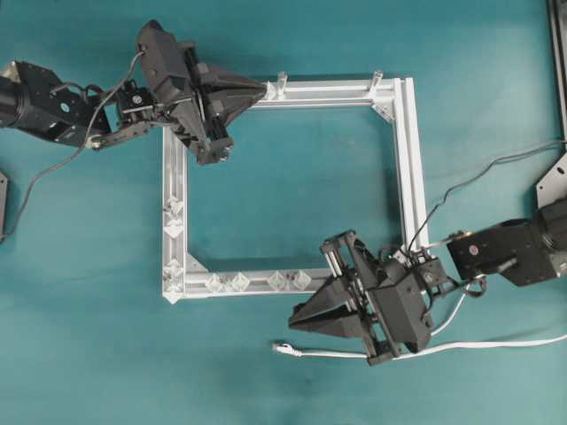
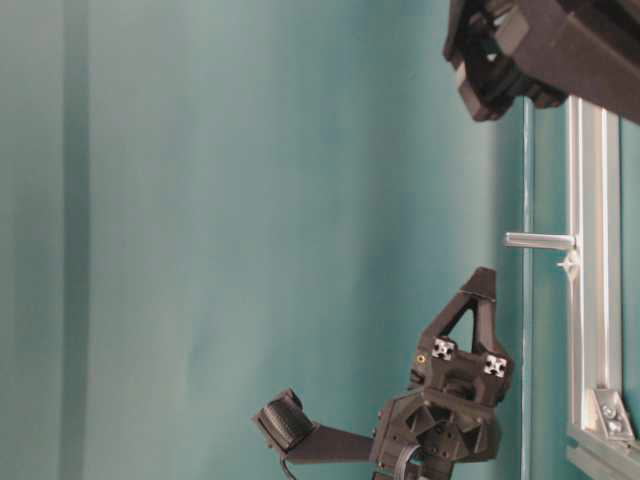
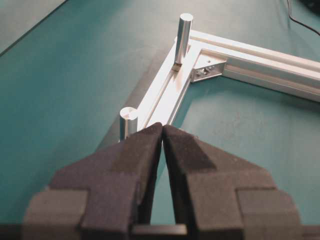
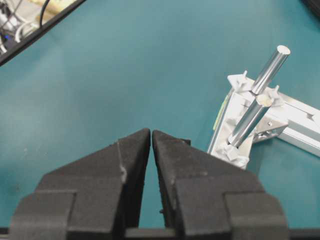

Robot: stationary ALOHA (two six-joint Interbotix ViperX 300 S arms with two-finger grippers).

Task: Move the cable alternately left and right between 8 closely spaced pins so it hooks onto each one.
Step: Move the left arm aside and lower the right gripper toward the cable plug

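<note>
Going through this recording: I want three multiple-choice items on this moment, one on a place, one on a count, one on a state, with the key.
1. Where does the small plug of the long white cable lie?
A) on the teal table, outside the square aluminium frame
B) inside the frame
C) in a gripper
2. How many tall cylindrical metal posts stand on the frame?
A) one
B) two
C) four
3. The left gripper is:
A) wide open
B) shut on the cable
C) shut, empty
Key: 1 A, the overhead view shows it below the frame; 2 C, two on each of two rails; 3 C, its pads meet with nothing between.
</note>
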